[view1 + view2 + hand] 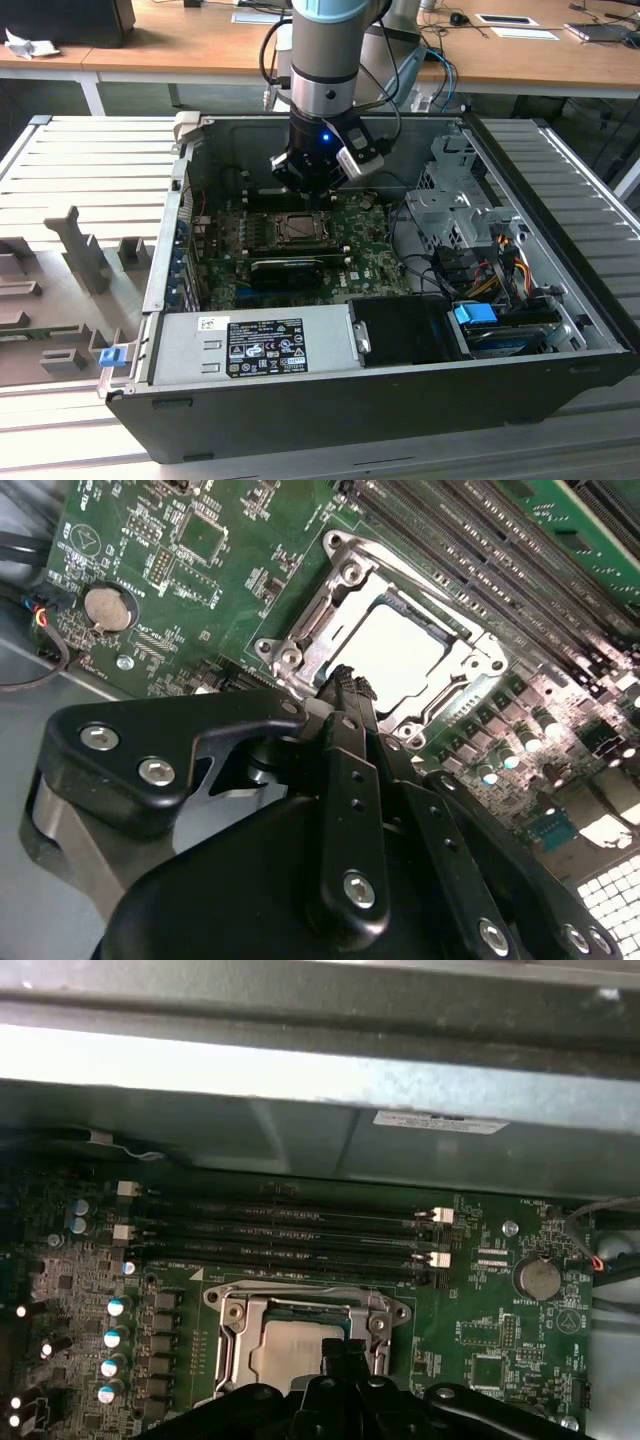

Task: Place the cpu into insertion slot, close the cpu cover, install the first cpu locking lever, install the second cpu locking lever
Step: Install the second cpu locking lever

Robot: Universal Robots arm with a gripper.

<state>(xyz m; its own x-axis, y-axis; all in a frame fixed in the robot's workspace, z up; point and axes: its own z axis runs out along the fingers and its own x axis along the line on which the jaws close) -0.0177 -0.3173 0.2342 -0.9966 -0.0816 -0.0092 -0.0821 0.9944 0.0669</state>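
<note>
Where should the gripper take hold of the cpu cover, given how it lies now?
The cpu cover lies flat over the cpu in the socket, so its faces can't be pinched. Best bet: come from above at the frame edge nearest the gripper, whose fingers look shut there, and catch that rim.

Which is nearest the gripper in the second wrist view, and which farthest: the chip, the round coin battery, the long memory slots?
1. Chip, in its socket just beyond the gripper.
2. Memory slots, past the socket.
3. Coin battery, off by the board's edge.
</note>
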